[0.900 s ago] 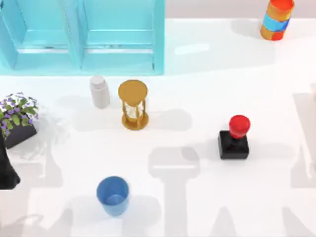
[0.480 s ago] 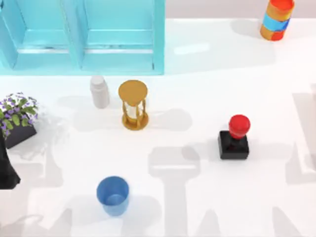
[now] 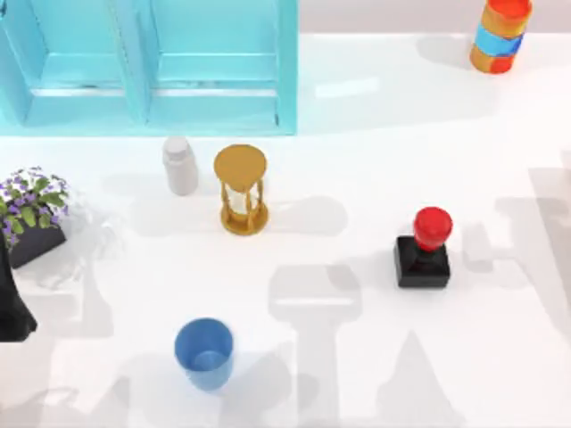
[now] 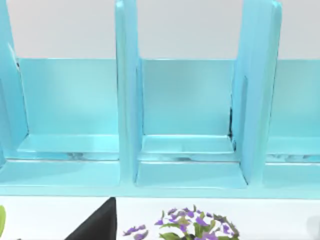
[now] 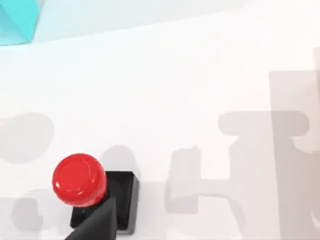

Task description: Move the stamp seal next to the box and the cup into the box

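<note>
The stamp seal (image 3: 423, 251), a black square base with a glossy red knob, stands upright right of the table's middle. In the right wrist view the stamp seal (image 5: 82, 182) is close below the camera, and a dark tip of my right gripper (image 5: 95, 226) overlaps its base. The blue cup (image 3: 204, 353) stands upright and open near the front, left of centre. The light blue box (image 3: 210, 102) with upright dividers spans the back left; its compartments (image 4: 185, 150) face the left wrist camera. A dark part of my left arm (image 3: 13, 308) sits at the table's left edge.
A golden-brown hourglass (image 3: 241, 189) and a white bottle (image 3: 180, 165) stand just in front of the box. A black pot of purple flowers (image 3: 31, 218) is at the left edge. A striped cylinder (image 3: 500, 34) stands at the back right.
The arm shadows on the table's right side have slid leftward toward the stamp seal. The stamp seal, the cup and the left arm have not moved.
</note>
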Robot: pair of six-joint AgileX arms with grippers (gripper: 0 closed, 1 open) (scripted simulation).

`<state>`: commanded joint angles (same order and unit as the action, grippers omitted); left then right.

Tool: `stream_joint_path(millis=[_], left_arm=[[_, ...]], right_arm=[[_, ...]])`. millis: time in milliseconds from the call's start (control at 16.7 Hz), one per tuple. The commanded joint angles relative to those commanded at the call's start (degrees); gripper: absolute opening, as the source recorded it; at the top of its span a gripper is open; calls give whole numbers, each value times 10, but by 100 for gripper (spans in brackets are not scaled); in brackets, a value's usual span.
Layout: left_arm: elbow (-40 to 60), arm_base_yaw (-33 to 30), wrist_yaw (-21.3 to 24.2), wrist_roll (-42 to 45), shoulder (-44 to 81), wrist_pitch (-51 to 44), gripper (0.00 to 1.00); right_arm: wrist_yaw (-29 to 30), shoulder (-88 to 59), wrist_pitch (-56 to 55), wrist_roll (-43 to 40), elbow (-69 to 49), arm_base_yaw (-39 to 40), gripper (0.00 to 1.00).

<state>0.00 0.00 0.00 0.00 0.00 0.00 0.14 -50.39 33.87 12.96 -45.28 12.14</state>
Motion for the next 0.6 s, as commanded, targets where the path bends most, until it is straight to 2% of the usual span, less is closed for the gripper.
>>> stream_joint_path(millis=[360, 600], left_arm=[[0, 0, 0, 0, 0, 0, 100], [0, 0, 0, 0, 0, 0, 100]], right_arm=[[0, -366, 222, 83, -308, 81, 100], [0, -551, 335, 125, -467, 122, 100]])
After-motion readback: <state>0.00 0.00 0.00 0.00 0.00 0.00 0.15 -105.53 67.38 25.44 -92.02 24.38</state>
